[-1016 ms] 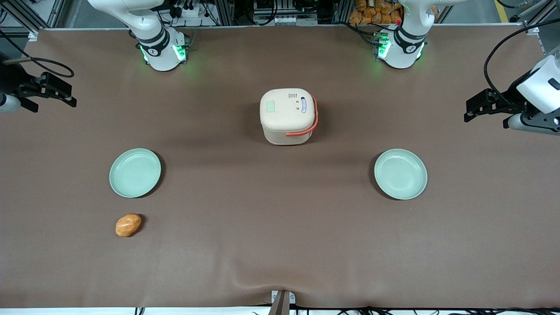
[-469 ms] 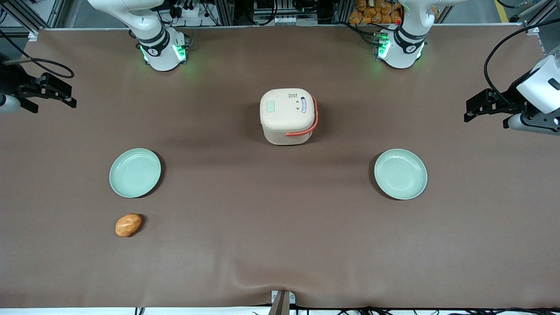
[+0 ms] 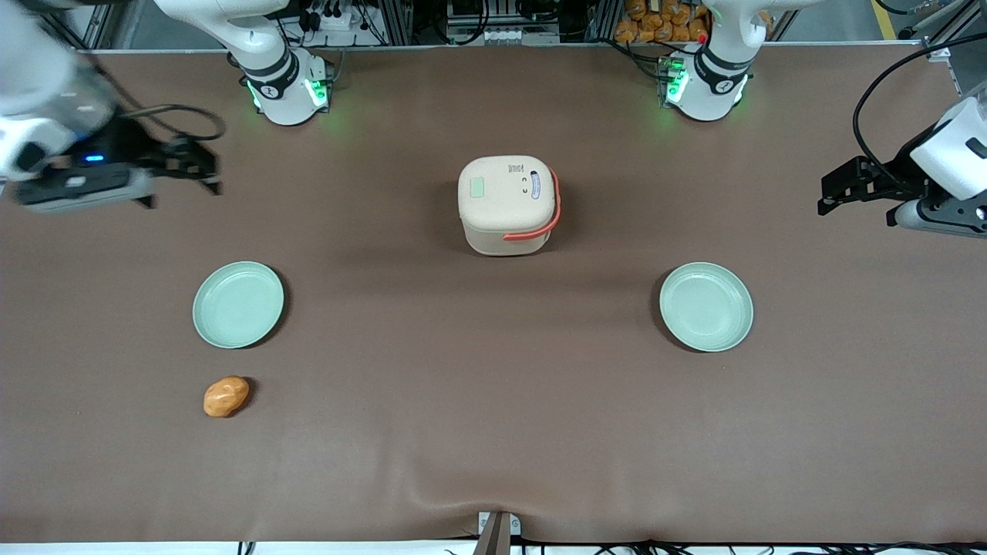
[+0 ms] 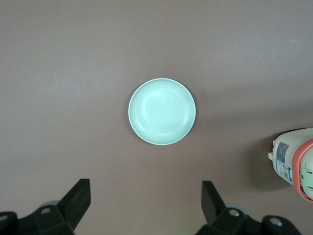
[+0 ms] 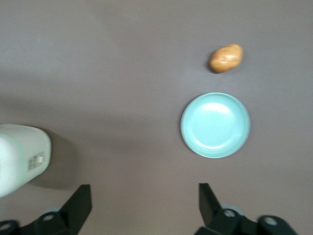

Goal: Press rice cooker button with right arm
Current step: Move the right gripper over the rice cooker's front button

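Cream rice cooker (image 3: 506, 204) upright at frame centre on the brown table (image 3: 493, 432), lid closed, orange handle toward the parked arm's end, right arm's gripper (image 3: 202, 171) upper left, fingers spread, holding nothing, well apart from cooker.

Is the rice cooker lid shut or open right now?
Shut. The rice cooker shows its cream lid flat on top, no inner pot visible. The gripper is open, away toward the working arm's end of the table.
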You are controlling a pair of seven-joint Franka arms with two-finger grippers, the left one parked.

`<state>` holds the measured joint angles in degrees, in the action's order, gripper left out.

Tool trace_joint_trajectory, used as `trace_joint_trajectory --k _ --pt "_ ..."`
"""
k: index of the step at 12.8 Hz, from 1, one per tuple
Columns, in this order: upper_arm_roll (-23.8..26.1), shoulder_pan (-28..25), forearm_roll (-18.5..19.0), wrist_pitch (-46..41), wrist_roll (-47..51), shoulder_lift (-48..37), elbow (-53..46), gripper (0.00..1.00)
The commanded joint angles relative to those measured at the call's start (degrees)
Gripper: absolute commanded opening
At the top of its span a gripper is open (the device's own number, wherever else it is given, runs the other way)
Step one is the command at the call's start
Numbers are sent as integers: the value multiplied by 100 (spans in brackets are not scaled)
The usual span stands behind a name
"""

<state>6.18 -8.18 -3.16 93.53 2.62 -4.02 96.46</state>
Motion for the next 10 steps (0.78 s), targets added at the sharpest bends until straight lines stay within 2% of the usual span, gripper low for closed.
trace_joint_trajectory --k 1,2,3,5,9,10 --pt "654 -253 -9 410 919 155 303 34" --pt "891 -402 -9 586 1542 260 391 14" --pt "1077 -586 -9 718 2088 418 418 0" --pt "1437 -833 26 938 2549 734 418 0" --pt "1500 -1510 139 1448 2970 1315 418 0" --pt "1552 -1668 410 1571 3242 1447 418 0"
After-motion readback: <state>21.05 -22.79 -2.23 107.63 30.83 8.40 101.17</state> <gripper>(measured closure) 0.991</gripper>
